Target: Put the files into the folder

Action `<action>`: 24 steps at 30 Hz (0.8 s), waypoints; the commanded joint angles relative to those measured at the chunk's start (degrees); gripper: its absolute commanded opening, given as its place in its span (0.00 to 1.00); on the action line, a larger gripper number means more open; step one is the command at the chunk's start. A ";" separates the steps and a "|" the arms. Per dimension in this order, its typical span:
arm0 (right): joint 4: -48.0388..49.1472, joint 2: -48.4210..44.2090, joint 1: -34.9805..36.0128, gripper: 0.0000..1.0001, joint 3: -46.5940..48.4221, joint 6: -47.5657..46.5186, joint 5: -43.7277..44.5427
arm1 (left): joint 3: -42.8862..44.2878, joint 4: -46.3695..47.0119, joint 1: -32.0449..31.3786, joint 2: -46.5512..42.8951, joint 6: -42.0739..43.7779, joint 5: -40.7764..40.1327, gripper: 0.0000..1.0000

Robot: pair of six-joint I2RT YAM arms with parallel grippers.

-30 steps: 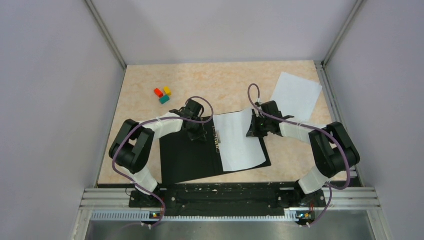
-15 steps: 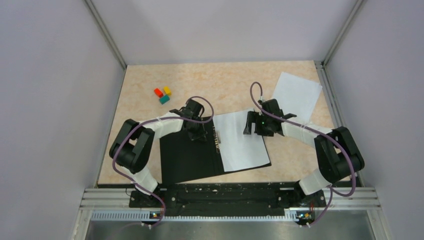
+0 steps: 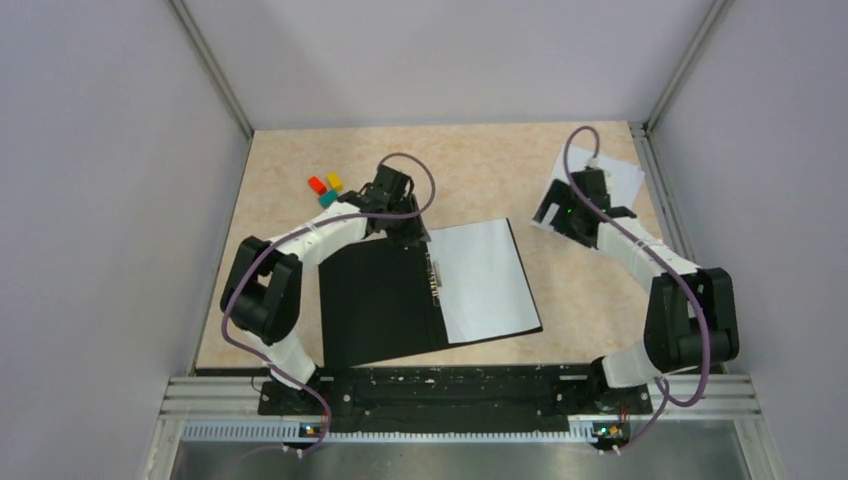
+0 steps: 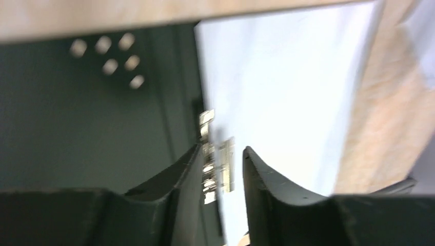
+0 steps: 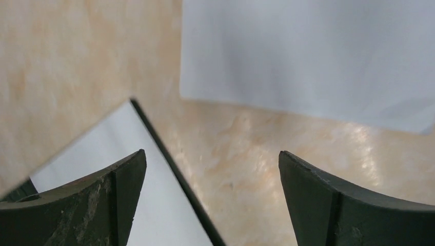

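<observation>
We see the folder lying open on the worktop, black inside facing up. The first sheet lies flat on its right half, beside the metal spine clip. The left tool hangs over that clip at the folder's far edge, fingers only narrowly parted, gripping nothing we can make out. The right tool gapes wide and empty above bare worktop, near the second sheet, which lies outside the folder.

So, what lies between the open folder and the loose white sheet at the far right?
Only bare tabletop. The right wrist view shows a beige strip between the folder and the loose sheet; nothing rests on it.
</observation>
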 commanded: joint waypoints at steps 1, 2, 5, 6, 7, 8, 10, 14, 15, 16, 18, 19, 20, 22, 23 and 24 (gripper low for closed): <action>6.59 2.08 -10.84 0.99 5.22 5.17 6.39 | 9.36 4.74 0.18 3.14 1.18 1.39 0.44; 8.70 2.42 -13.08 0.99 4.68 6.29 6.63 | 11.19 5.62 0.17 4.16 1.23 2.15 0.47; 15.55 3.26 -20.18 0.99 1.21 10.06 6.38 | 16.92 8.66 0.10 8.47 2.10 4.19 0.54; 16.88 3.88 -21.98 0.99 0.67 10.77 6.50 | 19.33 9.02 0.12 10.24 2.31 4.96 0.57; 17.68 4.61 -23.38 0.99 0.49 11.30 6.85 | 21.94 9.12 0.08 12.09 2.59 6.05 0.60; 18.45 5.60 -24.53 0.99 0.46 11.48 7.32 | 25.35 9.34 -0.05 14.19 2.81 6.99 0.62; 20.34 7.23 -26.58 0.99 0.64 11.53 7.28 | 28.43 11.61 -0.18 17.35 2.58 8.38 0.64; 24.25 10.84 -31.23 0.99 0.82 11.94 3.92 | 32.48 16.15 -0.24 23.03 0.26 11.34 0.65; 24.63 12.04 -31.88 0.99 1.34 12.11 3.10 | 33.26 17.30 -0.27 24.02 -0.34 11.96 0.66; 25.30 13.39 -32.32 0.99 1.85 12.11 2.02 | 34.25 18.17 -0.33 25.18 -0.87 12.51 0.66; 25.41 16.01 -32.67 0.99 3.65 11.83 0.45 | 36.57 18.85 -0.36 27.53 -1.77 13.29 0.69; 25.25 17.40 -32.72 0.99 5.02 11.74 -0.22 | 37.65 19.08 -0.30 28.51 -2.11 13.52 0.69; 24.90 18.73 -32.76 0.99 6.02 11.73 -0.95 | 38.86 19.15 -0.34 29.47 -2.32 13.71 0.70; 23.84 21.46 -32.71 0.99 8.53 11.37 -2.68 | 41.03 19.18 -0.34 31.20 -2.66 13.83 0.70; 23.10 22.67 -32.65 0.99 9.75 10.96 -3.47 | 42.01 19.16 -0.36 31.97 -2.86 13.57 0.70; 22.18 24.47 -32.56 0.99 11.23 10.72 -4.30 | 42.98 18.93 -0.32 32.83 -2.98 13.34 0.70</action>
